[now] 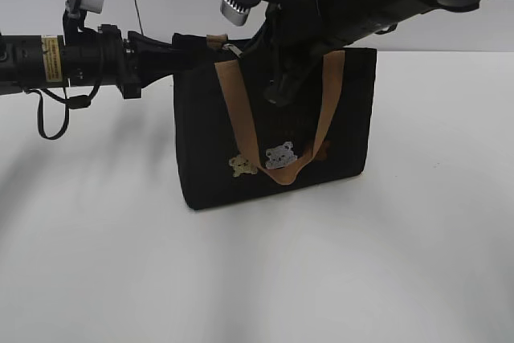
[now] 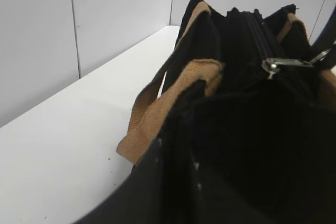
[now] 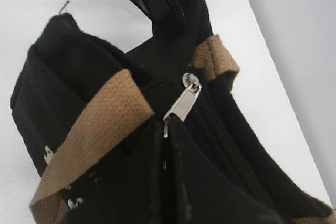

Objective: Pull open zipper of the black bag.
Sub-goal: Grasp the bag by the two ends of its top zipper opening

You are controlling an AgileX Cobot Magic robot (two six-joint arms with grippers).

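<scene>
The black bag (image 1: 273, 130) stands upright on the white table, its tan handles (image 1: 241, 118) hanging down the front. My left gripper (image 1: 189, 44) reaches in from the left and is shut on the fabric at the bag's top left end (image 2: 210, 129). The zipper (image 3: 223, 129) runs along the top rim and looks closed. Its silvery pull tab (image 3: 181, 104) sits near that left end. My right gripper (image 3: 165, 129) comes from the upper right and is shut on the tip of the pull tab (image 2: 287, 63). In the exterior view the right gripper (image 1: 239, 50) is above the rim.
White table (image 1: 120, 279) lies all around the bag, with a pale wall (image 2: 105, 24) behind. One tan handle (image 2: 152, 124) droops over the bag's side near the left fingers. Both arms meet near the bag's top.
</scene>
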